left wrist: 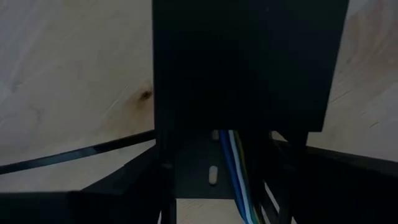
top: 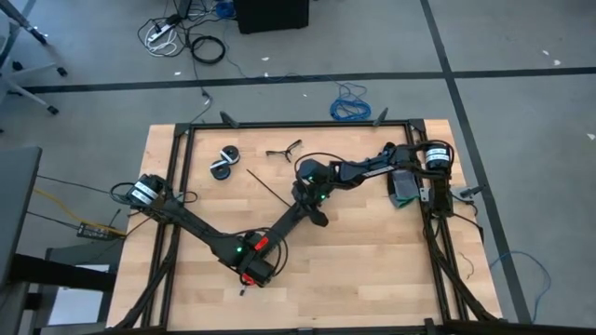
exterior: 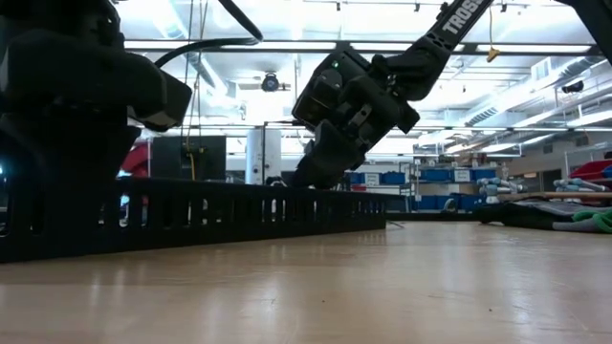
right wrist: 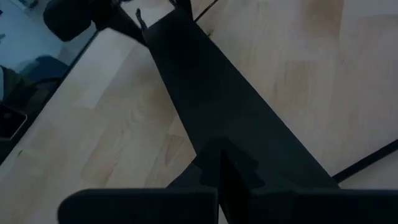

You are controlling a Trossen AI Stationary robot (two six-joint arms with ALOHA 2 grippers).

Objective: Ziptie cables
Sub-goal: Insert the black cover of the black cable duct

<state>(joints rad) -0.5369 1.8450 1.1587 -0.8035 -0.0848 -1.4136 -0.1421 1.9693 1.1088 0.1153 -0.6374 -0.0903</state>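
A long black perforated channel point(top: 279, 228) lies slantwise on the table, between my two grippers. In the left wrist view, thin blue, white and greenish wires point(left wrist: 236, 168) run inside it; the rest of the cables is hidden. One thin black ziptie point(top: 268, 186) lies flat beside the channel's far end. My left gripper point(top: 250, 270) is at the channel's near end. My right gripper point(top: 315, 212) is at its far end. Both are shut on it. My left gripper holds the channel's near end point(left wrist: 186, 155), with one finger outside each side wall. The channel runs away from the fingers and lies on the table. My right gripper comes down slanting from the far right onto the channel's far end point(exterior: 296, 182). Its fingers point(right wrist: 143, 205) stand close together on that end point(right wrist: 221, 158); which wall they pinch is hidden by the gripper. The channel rests on the table.
Black tape rolls point(top: 223, 163) and a small forked black piece point(top: 284, 149) lie near the far edge. A green object point(top: 405, 186) sits by the right arm's base. A black rail point(top: 307, 124) frames the table. The blue coiled cable point(top: 349, 104) lies on the floor beyond.
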